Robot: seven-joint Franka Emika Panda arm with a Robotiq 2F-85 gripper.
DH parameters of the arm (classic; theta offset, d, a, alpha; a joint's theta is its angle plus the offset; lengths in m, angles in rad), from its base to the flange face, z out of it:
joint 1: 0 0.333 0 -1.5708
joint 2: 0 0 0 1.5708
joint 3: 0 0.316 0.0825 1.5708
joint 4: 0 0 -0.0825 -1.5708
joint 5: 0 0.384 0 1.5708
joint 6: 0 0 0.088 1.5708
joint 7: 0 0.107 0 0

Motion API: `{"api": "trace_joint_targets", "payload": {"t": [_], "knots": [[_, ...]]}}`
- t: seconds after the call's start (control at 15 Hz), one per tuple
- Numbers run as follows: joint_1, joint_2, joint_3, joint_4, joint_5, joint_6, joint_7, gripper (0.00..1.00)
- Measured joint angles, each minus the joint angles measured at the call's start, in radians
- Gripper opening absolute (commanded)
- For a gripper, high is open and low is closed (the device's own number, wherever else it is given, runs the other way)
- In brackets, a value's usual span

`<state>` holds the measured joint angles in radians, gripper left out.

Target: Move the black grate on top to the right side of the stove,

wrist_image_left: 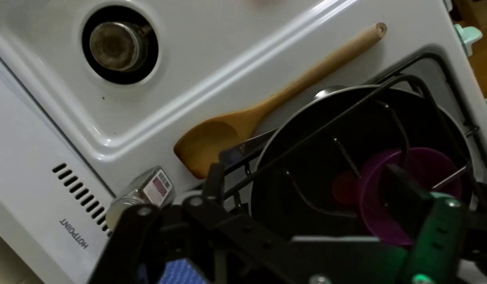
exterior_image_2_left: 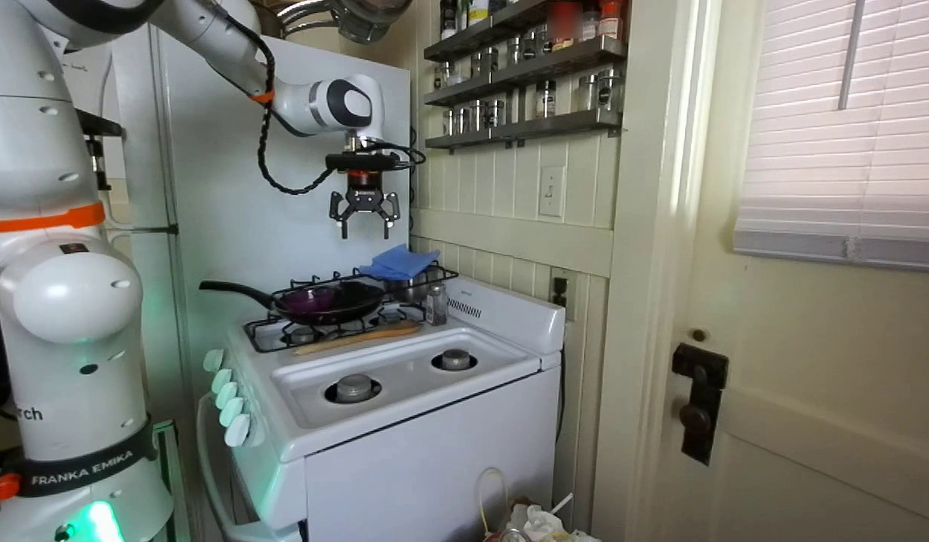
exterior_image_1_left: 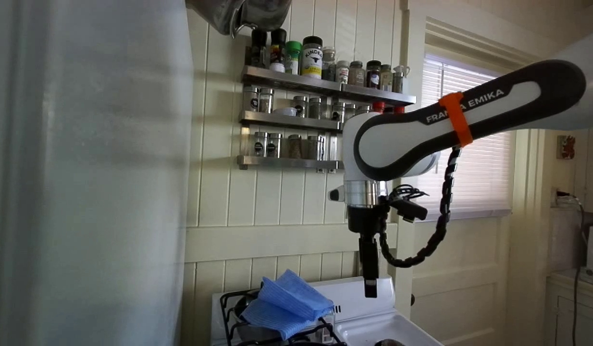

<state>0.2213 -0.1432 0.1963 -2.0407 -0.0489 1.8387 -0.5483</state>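
Observation:
The black grate on top (exterior_image_2_left: 446, 274) rests over a frying pan and a metal pot on the left of the white stove (exterior_image_2_left: 404, 436). It also shows in an exterior view (exterior_image_1_left: 327, 327), partly under a blue cloth (exterior_image_1_left: 291, 305). In the wrist view the grate (wrist_image_left: 295, 148) crosses above the dark pan with a purple cup (wrist_image_left: 441, 165) inside. My gripper (exterior_image_2_left: 365, 230) points down above the grate, apart from it. Its fingers (wrist_image_left: 306, 177) are spread with nothing between them. The stove's right side shows two burners (exterior_image_2_left: 355, 388) with no grate. Part of the grate is hidden by the cloth and gripper.
A wooden spoon (wrist_image_left: 283, 94) lies along the stove's middle, beside a glass jar (wrist_image_left: 148, 189). The pan's handle (exterior_image_2_left: 231, 287) sticks out toward the stove's front. A fridge (exterior_image_2_left: 299, 173) stands beside the stove. Spice shelves (exterior_image_2_left: 525, 134) hang on the wall above its back.

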Motion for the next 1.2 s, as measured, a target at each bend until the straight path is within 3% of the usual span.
{"api": "trace_joint_targets", "payload": {"t": [0.67,1.2], "knots": [[0.012,0.219,0.017,0.045,-0.101,0.180,-0.280,1.00],[0.032,0.341,0.055,0.163,-0.154,0.179,-0.229,1.00]]}}
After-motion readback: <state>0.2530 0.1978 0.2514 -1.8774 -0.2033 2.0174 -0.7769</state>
